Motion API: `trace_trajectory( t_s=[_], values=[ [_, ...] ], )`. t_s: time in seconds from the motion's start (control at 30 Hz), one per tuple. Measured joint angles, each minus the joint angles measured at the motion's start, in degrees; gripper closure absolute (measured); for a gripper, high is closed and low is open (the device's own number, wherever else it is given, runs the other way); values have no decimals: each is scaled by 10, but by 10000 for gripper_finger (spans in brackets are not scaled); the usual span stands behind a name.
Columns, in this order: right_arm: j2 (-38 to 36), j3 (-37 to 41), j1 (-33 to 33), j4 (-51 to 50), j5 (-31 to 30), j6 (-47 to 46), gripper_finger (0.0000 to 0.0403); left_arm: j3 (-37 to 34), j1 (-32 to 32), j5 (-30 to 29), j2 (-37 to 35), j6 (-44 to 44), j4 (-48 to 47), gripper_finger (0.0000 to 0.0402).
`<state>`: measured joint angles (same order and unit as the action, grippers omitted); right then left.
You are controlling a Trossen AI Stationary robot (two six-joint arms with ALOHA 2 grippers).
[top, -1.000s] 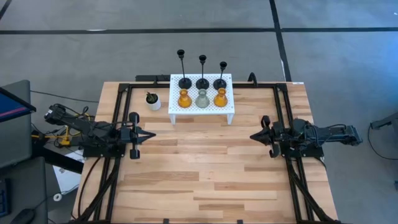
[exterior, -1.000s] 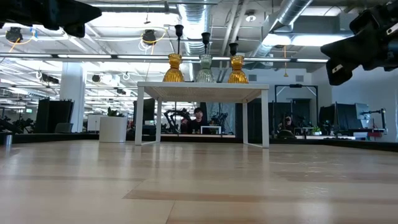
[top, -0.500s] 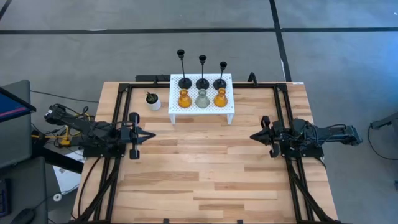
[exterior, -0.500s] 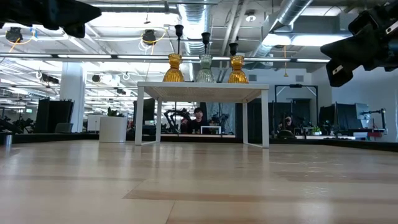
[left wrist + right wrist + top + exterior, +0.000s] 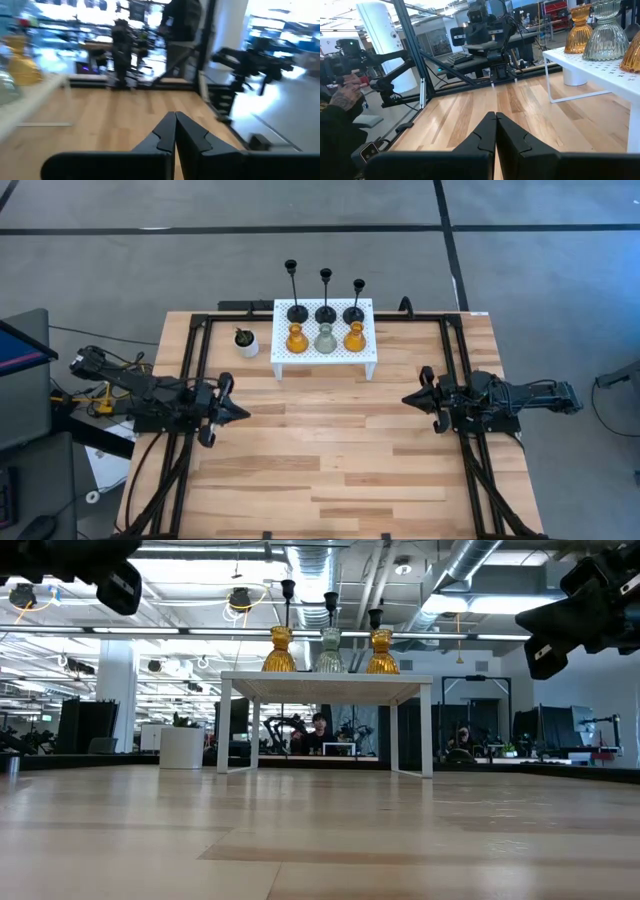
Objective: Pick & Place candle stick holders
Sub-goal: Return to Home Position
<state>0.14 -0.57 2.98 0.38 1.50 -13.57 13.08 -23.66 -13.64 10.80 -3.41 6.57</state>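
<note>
Room: big open workshop w/ grey floor, wooden table (image 5: 330,470) set mid-frame in the high view; ceiling pipes & desks are seen behind it in the low view.
Stand: white perforated stand (image 5: 323,360) is parked at the table's top-centre in the high view, dead centre of the frame in the low view.
Back row: tall black holder (image 5: 297,312), mid black holder (image 5: 326,313) & short black holder (image 5: 354,314) are lined up left to right along the stand's upper edge, all upright, bases side by side.
Front row: left amber holder (image 5: 296,338), clear-grey holder (image 5: 325,339) & right amber holder (image 5: 354,337) are lined up just below them, one per black holder, all upright on the stand.
Pot: small white pot (image 5: 246,343) w/ a green plant is sat on the table just left of the stand, not touching it.
Left gripper (image 5: 238,411): found mid-left in the high view, tip pointed right & slightly down-frame, held up off the table (upper-left corner of the low view). Fingers are pressed together, nothing gripped. Well apart from the stand.
Right gripper (image 5: 410,398): found mid-right, tip pointed left, also held up off the table (upper-right corner of the low view). Fingers are pressed together, nothing gripped.
Bg: a person (image 5: 320,728) is seen far back between the stand's legs in the low view.
</note>
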Motion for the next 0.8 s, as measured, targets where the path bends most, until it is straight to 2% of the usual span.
trace_trajectory(
  t_s=[0.23,0.5,0.8],
  values=[
    [0,0,0,0,0,0,403,0,0,81,0,18,-1,392],
    [0,0,0,0,0,0,403,1,0,41,-110,17,-20,392],
    [0,0,0,0,0,0,403,0,0,76,-108,16,-47,394]
  ],
)
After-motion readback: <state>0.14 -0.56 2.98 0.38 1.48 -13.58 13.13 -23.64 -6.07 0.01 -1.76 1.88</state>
